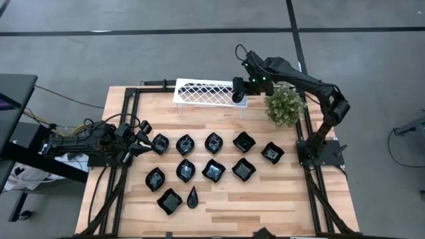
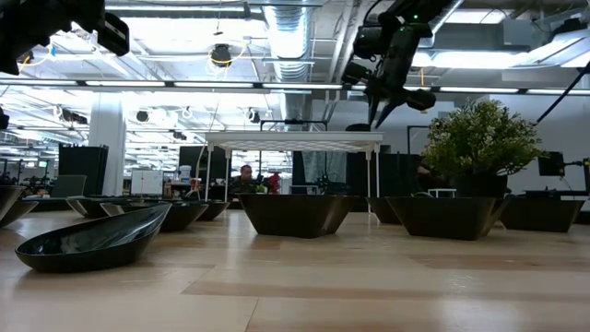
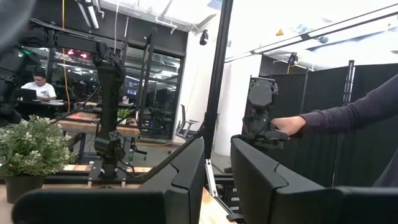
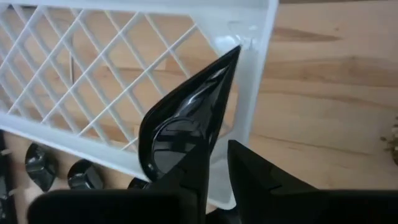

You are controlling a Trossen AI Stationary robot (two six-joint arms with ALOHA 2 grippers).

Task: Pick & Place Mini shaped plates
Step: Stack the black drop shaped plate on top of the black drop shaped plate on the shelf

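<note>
Right gripper (image 4: 214, 171) is slightly open and empty just above one glossy black teardrop-shaped mini plate (image 4: 186, 118), which lies on the right end of the white lattice rack (image 1: 202, 93) at the tabletop's far edge, beside the small green bushy plant (image 1: 284, 106). No other plate can be seen resting on the rack, so placement looks barely begun. The other glossy black mini plates (image 1: 214, 170) remain in rows across the middle and near part of the wooden tabletop (image 1: 279, 199). Left gripper (image 1: 141, 136) waits at the left edge, fingers slightly apart, holding nothing.
</note>
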